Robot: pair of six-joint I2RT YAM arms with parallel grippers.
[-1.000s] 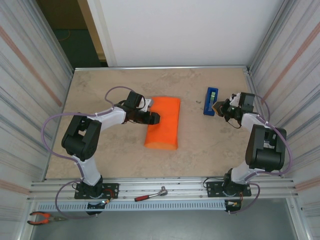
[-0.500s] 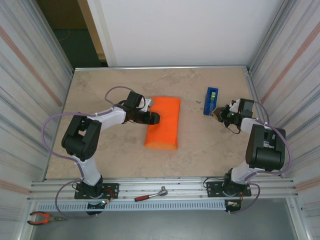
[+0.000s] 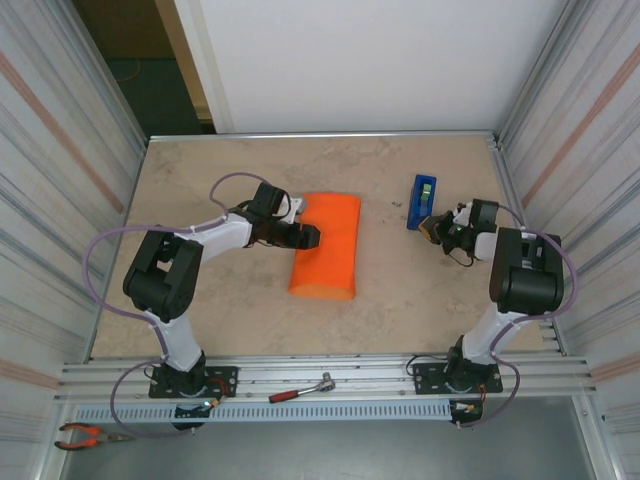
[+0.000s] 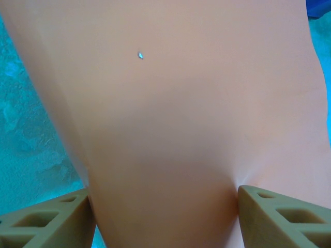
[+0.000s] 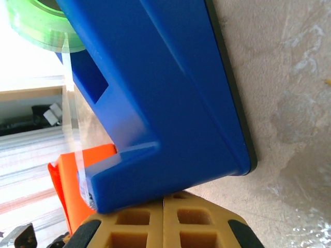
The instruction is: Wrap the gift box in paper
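The orange paper [image 3: 330,245] lies folded into a rounded bundle in the middle of the table; the gift box is hidden. My left gripper [image 3: 305,237] is at the bundle's left edge. In the left wrist view its fingers [image 4: 46,222] press on either side of the paper [image 4: 176,103], which spans the whole gap at my left gripper [image 4: 163,199]. My right gripper [image 3: 433,227] sits at the near end of the blue tape dispenser [image 3: 421,202]. Its fingertips are pressed together at my right gripper [image 5: 164,204], right under the dispenser [image 5: 165,93], with nothing visible between them.
A green tape roll [image 5: 36,26] sits in the dispenser, with a clear strip running down to the cutter. Striped curtain-like walls [image 3: 60,180] close in both sides. A ratchet wrench [image 3: 300,389] and pliers [image 3: 85,435] lie on the front rail.
The right arm has folded in, and its gripper has shifted slightly nearer and lower beside the dispenser. The left arm and the paper have not moved.
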